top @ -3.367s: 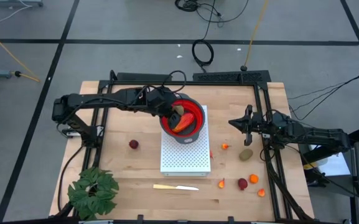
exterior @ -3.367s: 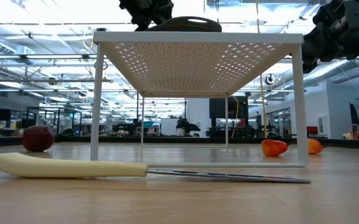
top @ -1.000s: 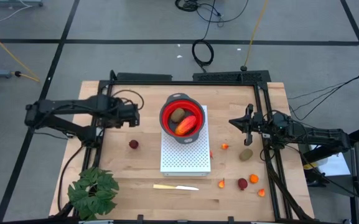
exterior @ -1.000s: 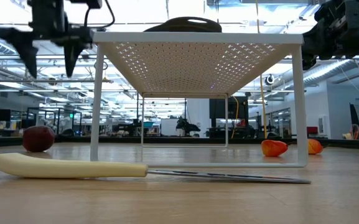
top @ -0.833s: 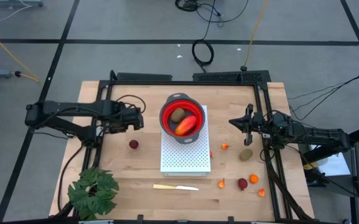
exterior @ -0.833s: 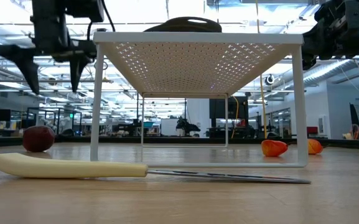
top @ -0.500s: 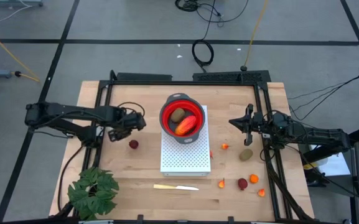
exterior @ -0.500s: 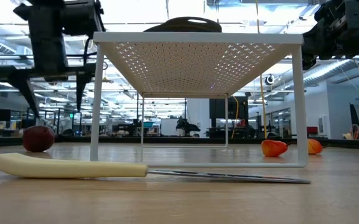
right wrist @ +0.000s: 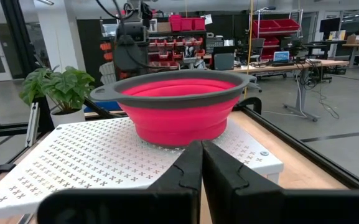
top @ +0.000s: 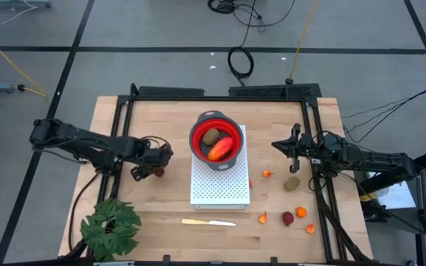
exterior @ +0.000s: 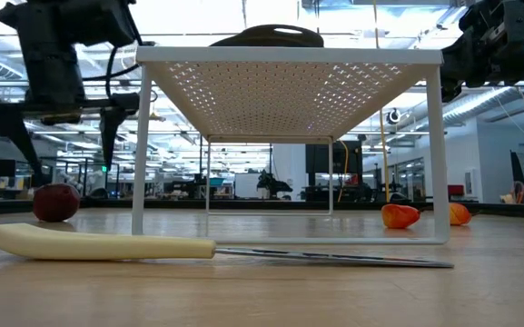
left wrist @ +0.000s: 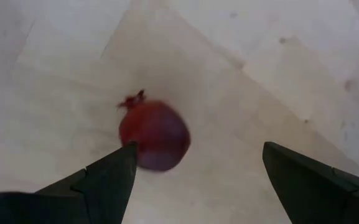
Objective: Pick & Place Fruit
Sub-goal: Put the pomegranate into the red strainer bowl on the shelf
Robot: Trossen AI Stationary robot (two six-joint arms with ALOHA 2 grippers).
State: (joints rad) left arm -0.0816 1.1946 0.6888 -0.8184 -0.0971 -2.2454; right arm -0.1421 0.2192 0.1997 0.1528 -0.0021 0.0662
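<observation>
Left gripper [top: 148, 167] is poised over the small dark red ball-shaped toy fruit [top: 158, 172] on the left half of the light wooden table [top: 176, 118], between the left edge and the white perforated metal riser [top: 220, 188] at the table's middle. Fingers stand wide apart, pointing down; in the left wrist view the ball [left wrist: 153, 135] lies between them, nearer one finger [left wrist: 107, 180] than the other, not yet gripped. Judgement: the spread is there to straddle the ball before closing, so this reads as the approach to a pick. In the low view the fingertips hang above the ball [exterior: 55, 202], so a little descent seems needed first. The round ball may roll if touched on one side only. The red collapsible silicone bowl with grey rim [top: 215, 140] sits on the riser's far end, raised, presumably as the drop point; it already holds a red-orange oblong fruit [top: 220, 148] and an olive-brown oval fruit [top: 210, 137]. Right gripper [top: 277, 145] waits near the right edge, fingers pressed together and empty, facing the bowl [right wrist: 178, 109]. Loose fruit near the right and near edges: an olive-brown oval [top: 292, 183], another dark red ball [top: 288, 218], and small orange bits [top: 301, 212]. Task looks partly done.
</observation>
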